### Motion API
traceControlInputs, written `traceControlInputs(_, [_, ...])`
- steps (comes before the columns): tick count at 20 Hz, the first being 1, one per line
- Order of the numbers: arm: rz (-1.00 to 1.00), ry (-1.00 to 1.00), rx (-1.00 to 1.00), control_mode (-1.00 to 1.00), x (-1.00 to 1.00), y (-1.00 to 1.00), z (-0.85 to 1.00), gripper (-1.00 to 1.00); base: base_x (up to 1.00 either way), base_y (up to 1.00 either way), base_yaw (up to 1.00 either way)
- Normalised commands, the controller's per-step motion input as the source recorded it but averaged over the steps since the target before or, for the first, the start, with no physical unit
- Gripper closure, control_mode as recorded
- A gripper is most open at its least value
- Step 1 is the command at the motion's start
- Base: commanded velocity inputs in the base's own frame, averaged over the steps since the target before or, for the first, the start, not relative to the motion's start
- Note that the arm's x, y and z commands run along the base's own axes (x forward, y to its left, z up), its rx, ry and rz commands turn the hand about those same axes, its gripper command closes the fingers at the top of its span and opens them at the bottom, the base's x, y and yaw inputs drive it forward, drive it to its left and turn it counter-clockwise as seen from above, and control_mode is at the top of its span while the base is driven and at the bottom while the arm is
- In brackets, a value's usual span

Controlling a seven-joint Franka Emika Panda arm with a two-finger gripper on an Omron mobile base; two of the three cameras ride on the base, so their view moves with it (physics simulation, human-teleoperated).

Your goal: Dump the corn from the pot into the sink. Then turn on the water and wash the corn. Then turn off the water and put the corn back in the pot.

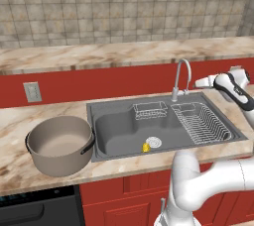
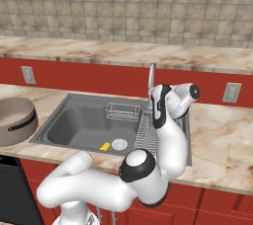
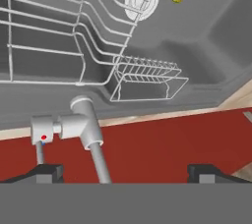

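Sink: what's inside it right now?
In the dark grey double-basin sink: a small yellow corn cob beside the round silver drain, a small wire basket at the back, and a wire dish rack in the right basin. Nothing looks hidden.

The marble-patterned counter (image 1: 15, 126) ran across above red cabinet fronts, with the sink (image 1: 106, 108) set into it as the landmark. The pot (image 1: 59, 144) stood upright on the counter just left of the sink, its near handle close to the sink's left rim. Behind the sink, at its back edge, the curved silver faucet (image 1: 181, 76) rose from the counter. To the right of the sink the counter stretched on toward a red wall strip. Behind the sink, above that red strip, a second marble ledge (image 1: 99, 54) ran below the tiled wall.
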Motion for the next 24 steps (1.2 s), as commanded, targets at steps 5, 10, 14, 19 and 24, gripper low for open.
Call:
traceControlInputs(5, [0.04, -0.08, -0.01, -1.00, 0.28, -0.28, -0.20, -1.00, 0.00, 0.00, 0.00])
traceControlInputs(10, [0.02, -0.01, -0.06, -1.00, 0.27, -0.06, -0.21, -1.00, 0.00, 0.00, 0.00])
traceControlInputs(14, [0.00, 0.00, -0.10, -1.00, 0.28, 0.00, -0.19, -1.00, 0.00, 0.00, 0.00])
traceControlInputs(19, [0.00, 0.00, -0.07, -1.00, 0.29, 0.00, -0.15, -1.00, 0.00, 0.00, 0.00])
traceControlInputs(24, [0.00, 0.00, -0.05, -1.00, 0.29, 0.00, -0.13, -1.00, 0.00, 0.00, 0.00])
